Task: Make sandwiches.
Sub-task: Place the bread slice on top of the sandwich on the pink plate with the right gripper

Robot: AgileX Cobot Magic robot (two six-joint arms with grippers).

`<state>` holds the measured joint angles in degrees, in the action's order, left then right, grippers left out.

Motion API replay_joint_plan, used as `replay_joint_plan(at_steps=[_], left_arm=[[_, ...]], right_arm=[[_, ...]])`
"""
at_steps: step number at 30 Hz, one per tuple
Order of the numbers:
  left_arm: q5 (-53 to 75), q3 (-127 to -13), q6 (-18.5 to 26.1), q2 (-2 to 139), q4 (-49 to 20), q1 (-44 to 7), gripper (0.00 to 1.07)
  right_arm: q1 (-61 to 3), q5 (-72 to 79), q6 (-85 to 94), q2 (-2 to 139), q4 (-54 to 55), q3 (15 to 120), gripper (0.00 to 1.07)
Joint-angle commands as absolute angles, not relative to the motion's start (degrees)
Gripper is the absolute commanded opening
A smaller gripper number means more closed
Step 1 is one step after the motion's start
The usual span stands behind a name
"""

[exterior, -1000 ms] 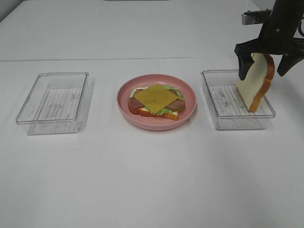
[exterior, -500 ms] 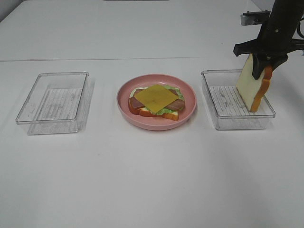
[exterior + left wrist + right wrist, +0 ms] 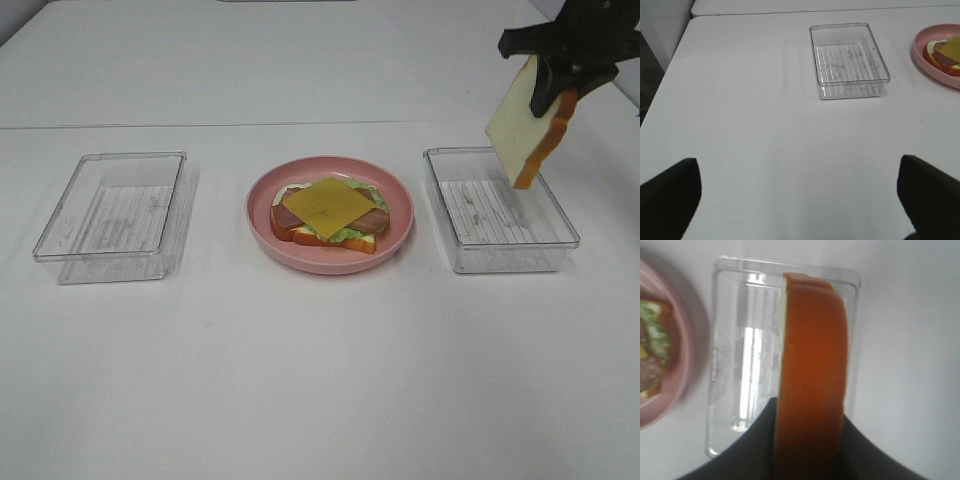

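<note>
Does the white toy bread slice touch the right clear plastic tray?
Apart. In the exterior high view, the bread slice hangs above the tray, gripped by the right gripper.

You've got a white bread slice [image 3: 520, 122] with orange-brown crust, pink plate [image 3: 262, 222], yellow cheese [image 3: 329, 207], green lettuce [image 3: 371, 190], reddish-brown bacon [image 3: 290, 216], clear ribbed trays [image 3: 110, 205], white table [image 3: 320, 380].

table [image 3: 300, 380]: smooth, matt white surface
left tray [image 3: 112, 215]: clear, glossy plastic with a ribbed floor
right tray [image 3: 500, 225]: the same clear, ribbed plastic
plate [image 3: 262, 215]: pink, smooth, with a soft sheen
bread slice [image 3: 528, 120]: matt white face, smooth orange-brown crust, looks like plastic or foam
cheese slice [image 3: 327, 206]: flat, matt yellow
lettuce [image 3: 372, 192]: ruffled green
fingers [image 3: 548, 92]: black, matt
</note>
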<state>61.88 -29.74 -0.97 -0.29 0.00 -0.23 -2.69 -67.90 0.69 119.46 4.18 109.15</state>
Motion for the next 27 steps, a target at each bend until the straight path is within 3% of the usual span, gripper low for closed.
replay_joint_plan(at_steps=[1,5,17,27], left_arm=[[61.48,-29.56,-1.09,-0.97,0.00,-0.11,1.00],[61.48,-29.56,-1.09,-0.97,0.00,-0.11,1.00],[61.48,-29.56,-1.09,-0.97,0.00,-0.11,1.00],[61.48,-29.56,-1.09,-0.97,0.00,-0.11,1.00]], right_arm=[[-2.69,-68.47,5.04,116.48,13.75,108.86,0.00],[-3.72,-68.98,6.65,116.14,20.97,108.86,0.00],[-16.67,-64.06,7.22,119.00,23.03,108.86,0.00],[-20.68,-60.39,5.61,124.90,27.90,108.86,0.00]])
